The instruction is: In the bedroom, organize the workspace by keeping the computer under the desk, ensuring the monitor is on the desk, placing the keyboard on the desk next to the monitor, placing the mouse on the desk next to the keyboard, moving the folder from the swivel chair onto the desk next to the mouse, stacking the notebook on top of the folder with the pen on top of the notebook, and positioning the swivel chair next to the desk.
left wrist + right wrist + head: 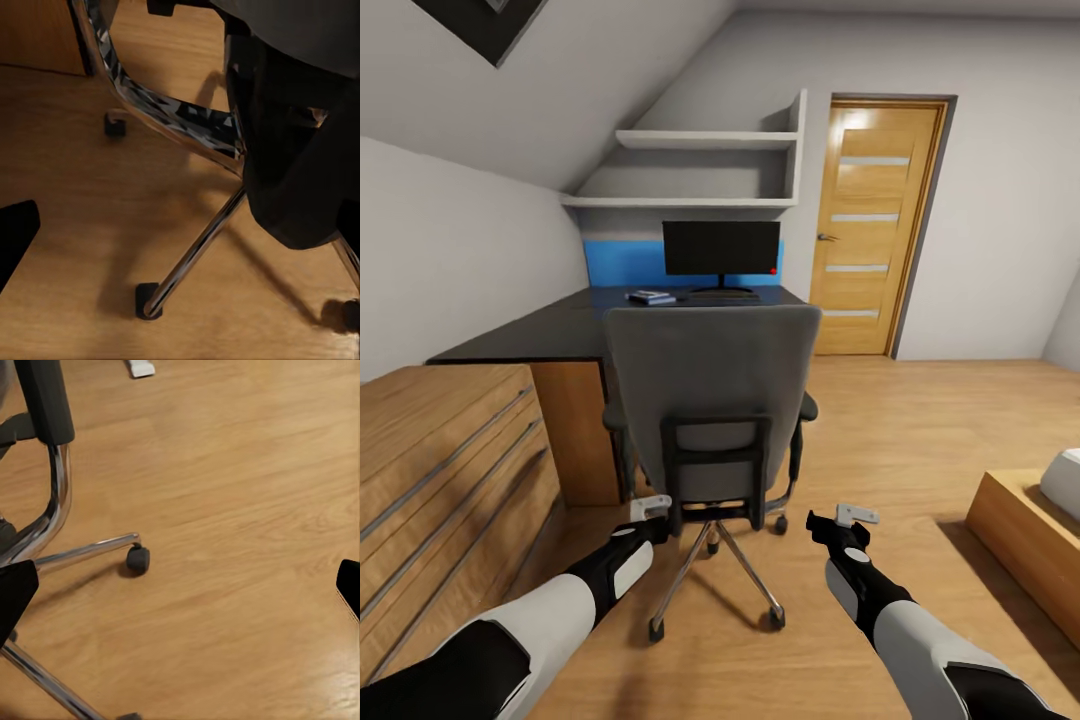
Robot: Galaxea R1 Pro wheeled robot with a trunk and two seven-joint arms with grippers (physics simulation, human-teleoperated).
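I'm facing the back of one swivel chair (710, 390), standing a short way behind it. One monitor (721, 248) is sitting beyond the chair. Open floor (920, 420) is running beside the chair toward the door (873, 225). Left hand (650, 507) and right hand (856, 516) are hovering behind the chair, both spread, pinching nothing.

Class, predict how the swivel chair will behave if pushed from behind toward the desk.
The swivel chair will likely roll easily: its castors rest on smooth wood floor. It may swivel or veer if pushed off-centre. A high push on the tall back might tip it slightly.
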